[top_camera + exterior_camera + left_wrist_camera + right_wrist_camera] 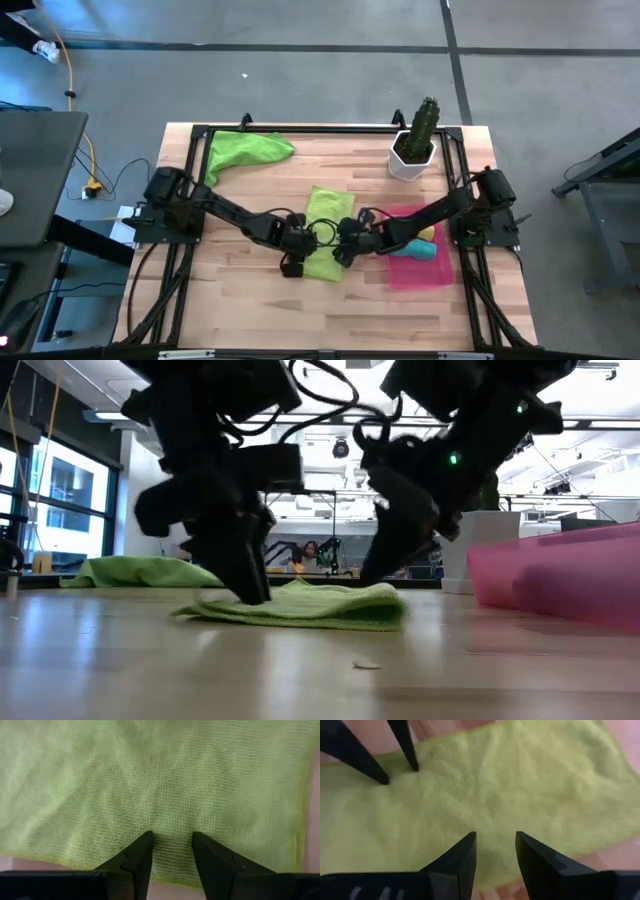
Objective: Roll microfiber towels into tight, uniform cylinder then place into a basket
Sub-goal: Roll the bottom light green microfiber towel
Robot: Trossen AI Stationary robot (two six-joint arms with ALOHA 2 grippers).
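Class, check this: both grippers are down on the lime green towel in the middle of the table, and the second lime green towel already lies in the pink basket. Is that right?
Not quite. The second lime green towel lies crumpled at the table's far left corner, not in the pink basket, as the high view shows. The rest stands: the left gripper and right gripper are both down on the middle lime green towel.
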